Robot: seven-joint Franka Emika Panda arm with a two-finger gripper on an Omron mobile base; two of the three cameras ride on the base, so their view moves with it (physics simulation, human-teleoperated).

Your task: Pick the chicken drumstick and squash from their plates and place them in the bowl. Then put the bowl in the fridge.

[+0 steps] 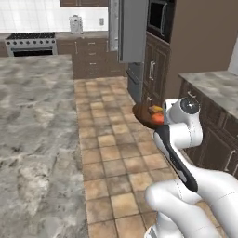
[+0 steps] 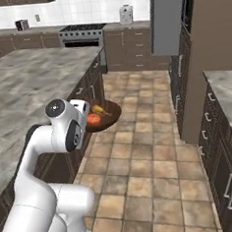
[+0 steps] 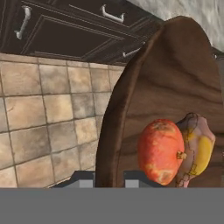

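Note:
My gripper point(image 3: 109, 178) is shut on the near rim of the dark brown wooden bowl point(image 3: 175, 70), its two fingertips on either side of the rim. The bowl point(image 1: 141, 113) point(image 2: 111, 114) hangs in the air over the tiled floor, just past my wrist. Inside it lie the orange-red squash point(image 3: 160, 151) point(image 1: 158, 119) point(image 2: 93, 119) and, touching it, the brown and yellow chicken drumstick point(image 3: 197, 146) point(image 2: 99, 109). The tall grey fridge point(image 1: 132, 32) point(image 2: 167, 20) stands further ahead, on the right side of the aisle. The plates are out of view.
A marble island counter point(image 1: 32, 116) point(image 2: 26, 80) runs along the left of the aisle. Dark brown cabinets with a marble top point(image 1: 214, 86) point(image 2: 229, 89) line the right. A stove point(image 1: 30, 44) point(image 2: 82, 34) stands at the back wall. Tiled floor point(image 1: 111, 153) lies between.

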